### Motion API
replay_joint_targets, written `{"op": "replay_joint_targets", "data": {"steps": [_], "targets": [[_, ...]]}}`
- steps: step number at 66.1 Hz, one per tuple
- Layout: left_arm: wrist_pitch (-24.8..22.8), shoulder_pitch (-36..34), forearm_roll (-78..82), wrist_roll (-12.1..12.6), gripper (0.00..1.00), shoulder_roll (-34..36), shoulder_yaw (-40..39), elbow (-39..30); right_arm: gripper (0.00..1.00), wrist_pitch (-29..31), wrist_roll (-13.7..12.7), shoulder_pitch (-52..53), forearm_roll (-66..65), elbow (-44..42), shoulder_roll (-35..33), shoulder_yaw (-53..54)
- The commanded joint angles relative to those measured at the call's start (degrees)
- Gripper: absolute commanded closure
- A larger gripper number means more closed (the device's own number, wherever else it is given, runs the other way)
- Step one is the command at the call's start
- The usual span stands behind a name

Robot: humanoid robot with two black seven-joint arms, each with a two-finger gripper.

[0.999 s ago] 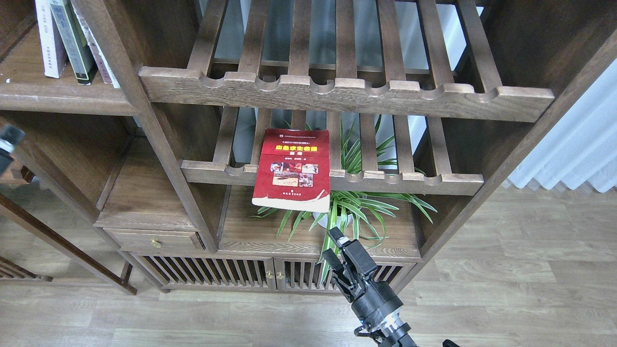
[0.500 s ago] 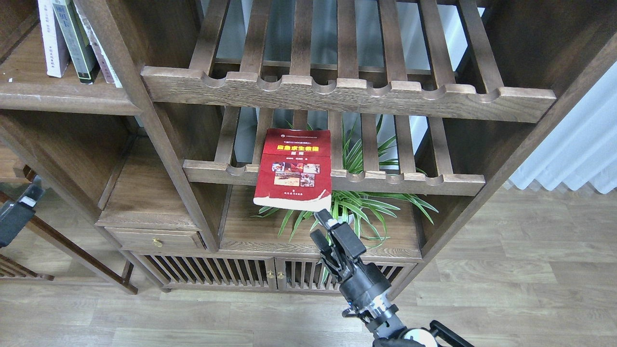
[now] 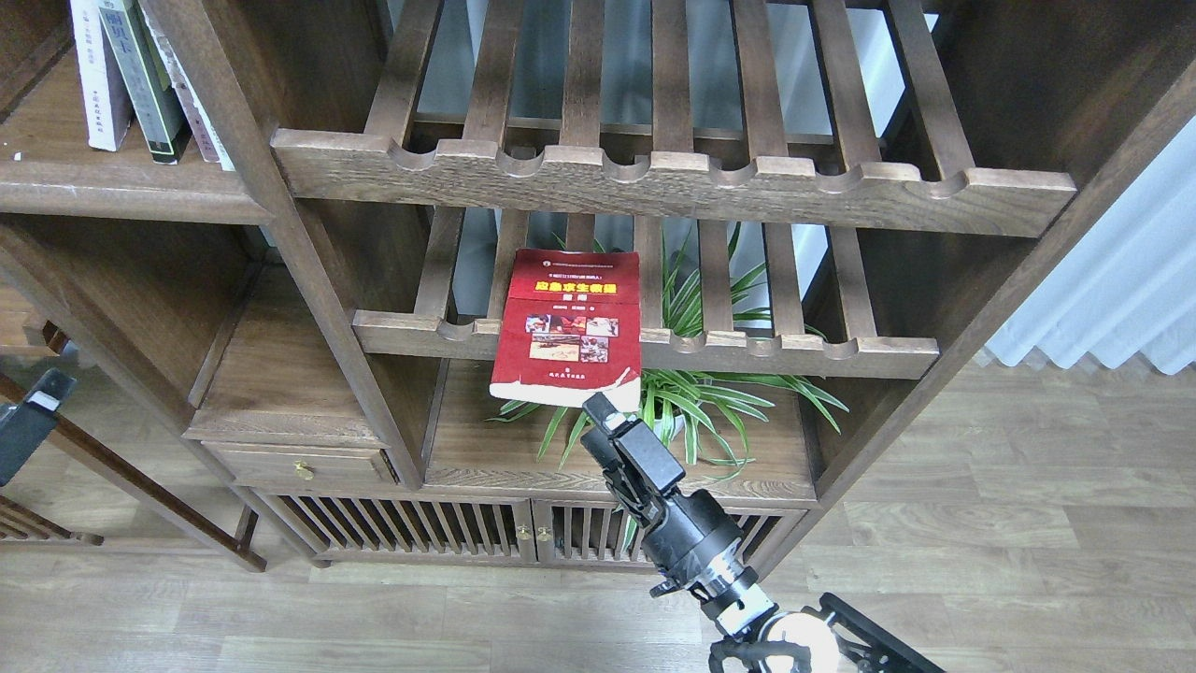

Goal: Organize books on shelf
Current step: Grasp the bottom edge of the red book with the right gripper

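Far left, at the frame edge: left gripper [image 3: 28, 421], dark and small, opening impossible to tell. Upper left: books [image 3: 140, 79] upright on the solid shelf [image 3: 121, 192], spine lettering too small to read. Centre: red book [image 3: 570, 327] flat on the lower slatted rack [image 3: 747, 353], front edge overhanging the rail; yellow title and 4 small photos, characters not legible. Just below its lower right corner: right gripper [image 3: 598, 421], holding nothing, finger gap impossible to tell. Behind: green plant [image 3: 710, 393].
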Motion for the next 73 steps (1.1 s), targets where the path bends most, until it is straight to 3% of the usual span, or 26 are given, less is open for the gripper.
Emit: {"op": "replay_joint_targets", "data": {"steps": [1,9,15,46,67,72,73], "targets": [[0.0,-0.1,0.0,0.0,0.00,0.1,-0.1,0.0,0.01,-4.7,1.6,1.6,-0.2,-0.3,0.0,-1.1],[0.0,-0.1,-0.1,0.0,0.00,0.2,-0.4,0.0,0.01,-10.9,5.3,3.4,0.2,-1.3,0.0,-1.7],[0.0,-0.1,-0.4,0.0,0.00,0.2,-0.5,0.1,0.01,-10.9,6.5,4.8,0.4,-2.1,0.0,-1.7],[0.0,-0.2,-0.8,0.1,0.00,0.4,-0.5,0.4,0.02,-10.7,6.3,7.7,0.3,-2.3,0.0,-2.6],[0.0,-0.4,-1.1,0.1,0.00,0.7,-0.6,0.4,0.14,-13.2,6.2,12.8,2.7,-6.1,0.0,-3.2],[0.0,-0.4,-1.1,0.1,0.00,0.7,-0.6,0.5,0.24,-13.1,6.3,13.0,3.2,-6.2,0.0,-3.2],[0.0,-0.4,-1.1,0.1,0.00,0.7,-0.6,0.5,0.30,-12.9,6.4,13.0,3.6,-6.2,0.0,-3.2]]}}
